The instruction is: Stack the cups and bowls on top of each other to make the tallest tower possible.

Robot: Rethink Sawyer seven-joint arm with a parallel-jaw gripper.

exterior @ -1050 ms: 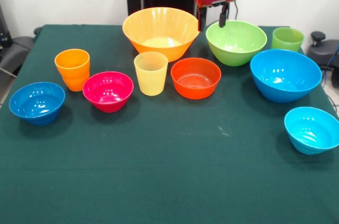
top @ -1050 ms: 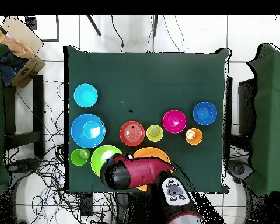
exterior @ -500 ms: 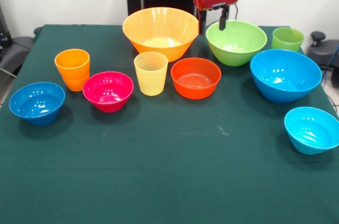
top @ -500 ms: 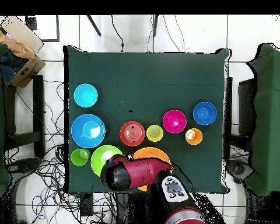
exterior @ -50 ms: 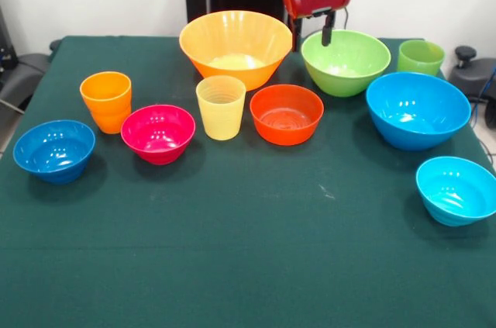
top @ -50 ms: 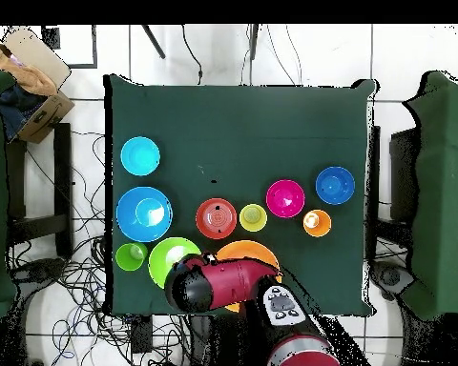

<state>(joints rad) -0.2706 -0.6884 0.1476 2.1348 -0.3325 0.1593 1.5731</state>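
My gripper (exterior @ -50 ms: 311,34) hangs open at the back of the table, over the gap between the big yellow-orange bowl (exterior @ -50 ms: 235,45) and the light green bowl (exterior @ -50 ms: 346,60), holding nothing. In front of them stand the orange-red bowl (exterior @ -50 ms: 286,113), pale yellow cup (exterior @ -50 ms: 221,107), magenta bowl (exterior @ -50 ms: 158,133), orange cup (exterior @ -50 ms: 106,101) and small dark blue bowl (exterior @ -50 ms: 54,150). To the right are the light green cup (exterior @ -50 ms: 421,56), big blue bowl (exterior @ -50 ms: 418,109) and small cyan bowl (exterior @ -50 ms: 456,188). Each piece stands alone on the cloth; no tower shows. From overhead the red arm (top @ -50 ms: 214,283) hides the gripper.
A dark green cloth (exterior @ -50 ms: 232,250) covers the table, with open cloth along the front in the front view. In the overhead view a cardboard box (top @ -50 ms: 28,71) sits off the table's top left corner and cables (top @ -50 ms: 80,276) lie on the floor beside it.
The gripper has barely shifted above the two back bowls. In the overhead view the arm's rear link has swung slightly. No cup or bowl has moved.
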